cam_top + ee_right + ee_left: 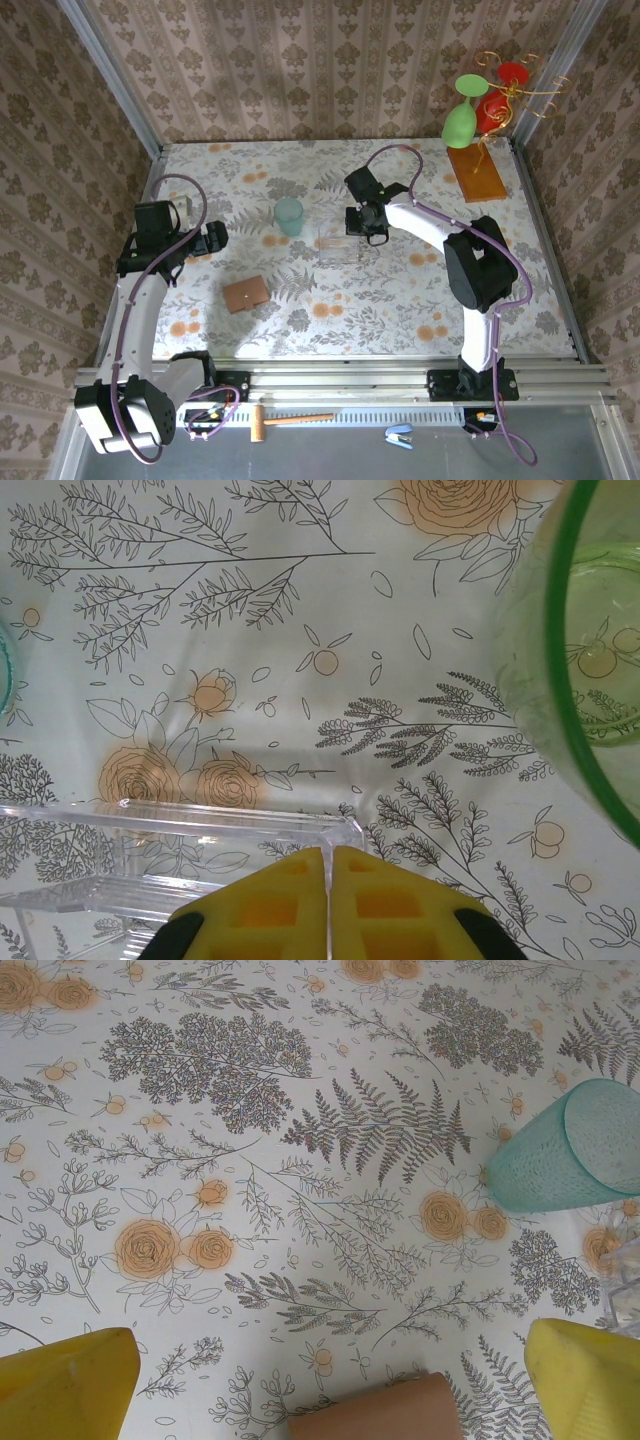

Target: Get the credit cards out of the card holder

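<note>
Apparently barely started: holder (pixel 245 293) lies closed, lower left of centre, cards presumably inside. Left gripper (pixel 330 1370) spread wide high up, off to its upper left; right gripper (pixel 328 885) pinched together on the clear acrylic box's side wall.

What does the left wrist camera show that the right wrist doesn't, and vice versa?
Left wrist: an edge of the card holder between the fingers of the open left gripper. Right wrist: a green translucent glass and the shut right gripper. Both: the floral tablecloth, the clear acrylic box and the teal cup.
</note>
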Tool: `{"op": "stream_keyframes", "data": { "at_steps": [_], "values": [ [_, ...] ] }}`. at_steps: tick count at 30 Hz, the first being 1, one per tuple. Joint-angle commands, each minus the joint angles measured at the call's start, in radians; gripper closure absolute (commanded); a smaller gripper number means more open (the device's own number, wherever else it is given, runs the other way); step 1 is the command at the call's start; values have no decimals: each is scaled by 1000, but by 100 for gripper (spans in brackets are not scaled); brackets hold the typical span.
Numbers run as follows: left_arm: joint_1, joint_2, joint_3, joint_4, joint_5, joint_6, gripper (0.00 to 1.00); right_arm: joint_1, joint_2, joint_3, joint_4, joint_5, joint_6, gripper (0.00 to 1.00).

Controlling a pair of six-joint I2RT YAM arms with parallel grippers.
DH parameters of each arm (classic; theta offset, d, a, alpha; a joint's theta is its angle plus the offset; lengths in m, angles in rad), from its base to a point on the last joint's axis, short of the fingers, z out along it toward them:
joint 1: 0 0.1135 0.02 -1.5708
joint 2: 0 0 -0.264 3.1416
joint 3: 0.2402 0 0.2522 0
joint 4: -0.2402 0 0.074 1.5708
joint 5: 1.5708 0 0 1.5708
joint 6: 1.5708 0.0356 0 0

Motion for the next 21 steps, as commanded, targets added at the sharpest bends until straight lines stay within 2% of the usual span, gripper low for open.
{"op": "stream_keyframes", "data": {
  "at_steps": [1, 14, 21],
  "values": [
    [4, 1, -9, 1, 14, 8, 0, -3, 2, 29, -23, 11, 15, 90],
    [-2, 14, -11, -18, 12, 5, 0, -3, -42, 32, -31, -11, 14, 84],
    [-98, 72, 7, -84, -56, -53, 0, -4, -113, 22, -49, -16, 10, 79]
  ]
}}
